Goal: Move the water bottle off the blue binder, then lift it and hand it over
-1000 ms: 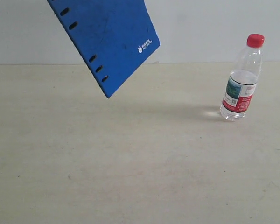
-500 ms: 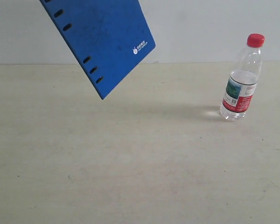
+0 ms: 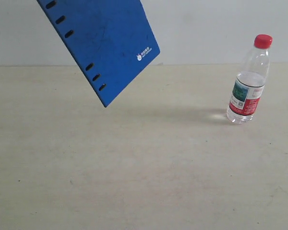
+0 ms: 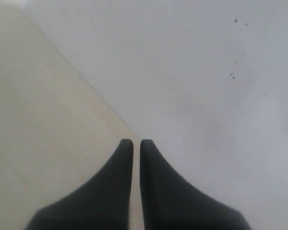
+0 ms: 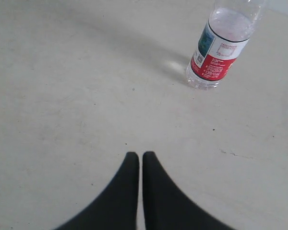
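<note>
The water bottle (image 3: 247, 86) stands upright on the table at the right, red cap on, apart from the binder. The right wrist view shows its label and base (image 5: 216, 52) some way ahead of my right gripper (image 5: 140, 154), which is shut with nothing between its fingers. The blue binder (image 3: 101, 43) hangs tilted in the air at the upper left, one corner pointing down, its top cut off by the frame; what holds it is out of view. My left gripper (image 4: 133, 142) is shut and empty, facing the table's far edge and the wall. Neither gripper shows in the exterior view.
The beige table (image 3: 134, 167) spreads across the exterior view, with a pale grey wall (image 3: 206, 28) behind it. The bottle's shadow lies on the table to the left of the bottle.
The binder has drifted a little to the left and slightly down, still tilted in the air. The bottle has not moved.
</note>
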